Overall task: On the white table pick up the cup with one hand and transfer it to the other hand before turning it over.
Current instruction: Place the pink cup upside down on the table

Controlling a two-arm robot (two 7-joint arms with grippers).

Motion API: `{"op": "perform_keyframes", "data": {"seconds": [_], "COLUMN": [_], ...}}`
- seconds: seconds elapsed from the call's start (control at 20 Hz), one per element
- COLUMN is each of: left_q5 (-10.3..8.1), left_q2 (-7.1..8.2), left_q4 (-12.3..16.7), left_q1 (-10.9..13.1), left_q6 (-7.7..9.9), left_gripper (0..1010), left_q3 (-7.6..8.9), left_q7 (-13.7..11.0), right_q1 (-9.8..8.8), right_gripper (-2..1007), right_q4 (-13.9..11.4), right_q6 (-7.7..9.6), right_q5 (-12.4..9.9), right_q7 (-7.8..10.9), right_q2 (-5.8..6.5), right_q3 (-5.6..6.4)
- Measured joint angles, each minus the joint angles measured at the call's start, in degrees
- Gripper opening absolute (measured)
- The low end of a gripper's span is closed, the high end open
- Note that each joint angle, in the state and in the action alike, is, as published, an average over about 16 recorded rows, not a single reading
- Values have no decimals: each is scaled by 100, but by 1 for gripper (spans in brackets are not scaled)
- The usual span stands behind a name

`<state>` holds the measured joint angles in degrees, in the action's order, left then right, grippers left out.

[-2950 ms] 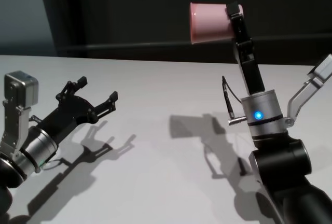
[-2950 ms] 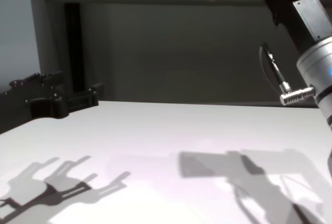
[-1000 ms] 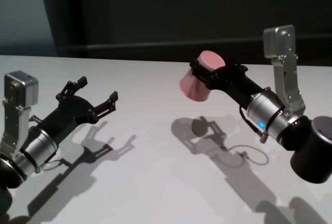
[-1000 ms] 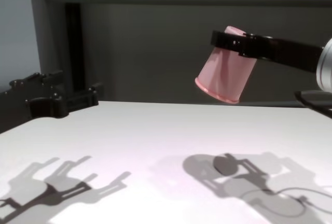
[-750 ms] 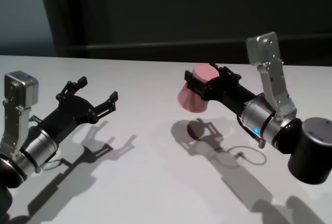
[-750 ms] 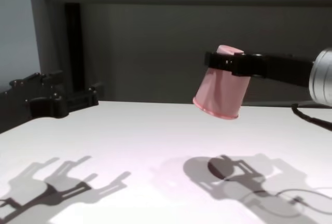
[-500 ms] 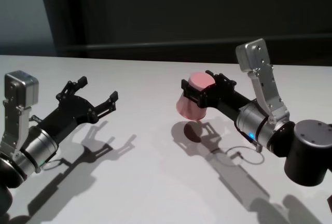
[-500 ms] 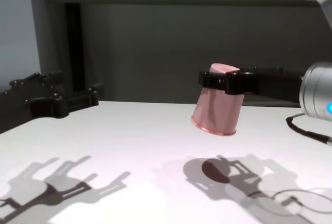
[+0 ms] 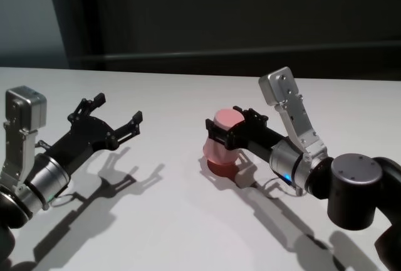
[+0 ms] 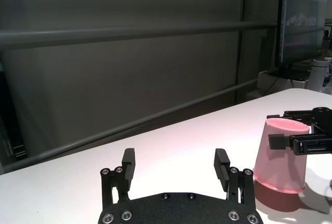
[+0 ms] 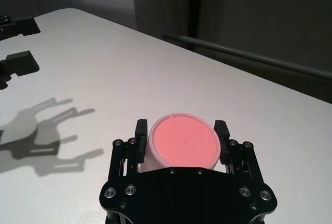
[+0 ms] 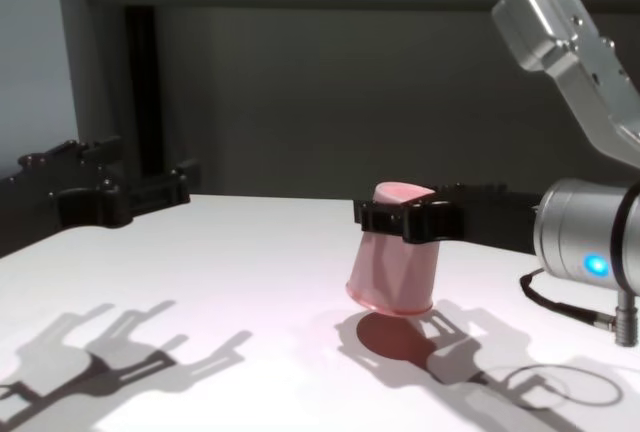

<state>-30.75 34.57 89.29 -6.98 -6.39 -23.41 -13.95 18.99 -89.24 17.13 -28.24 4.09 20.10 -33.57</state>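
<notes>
Gripping the cup upside down just above the table, the right gripper has its fingers pinched on the cup's sides.

Both black fingers press against the upper part of the pink cup, near its closed base, which faces up. The cup tilts a little, with its wide rim lowest and close over the white table; a dark shadow lies right under it, and whether the rim touches the surface I cannot tell. It sits around the middle of the table, somewhat toward the right edge. Well apart, near the left edge, the left gripper hangs just over the table with its fingers spread wide and nothing between them, pointing toward the back of the table.
</notes>
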Motion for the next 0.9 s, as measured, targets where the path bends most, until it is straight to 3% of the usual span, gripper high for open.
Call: {"op": "perform_keyframes", "data": {"seconds": [0.4,0.9], "left_q5": [0,0], "left_q2": [0,0], "left_q4": [0,0], "left_q1": [0,0], "left_q6": [0,0], "left_gripper": [1001,1001], "left_q3": [0,0], "left_q7": [0,0], "right_q1": [118,91], "right_gripper": [759,759], "right_q4": [269,341], "right_q6": [47,181], "right_q5": [141,263], "right_q7": [182,302], "right_q2": [-158,-201], "right_q3": [-101,-97]}}
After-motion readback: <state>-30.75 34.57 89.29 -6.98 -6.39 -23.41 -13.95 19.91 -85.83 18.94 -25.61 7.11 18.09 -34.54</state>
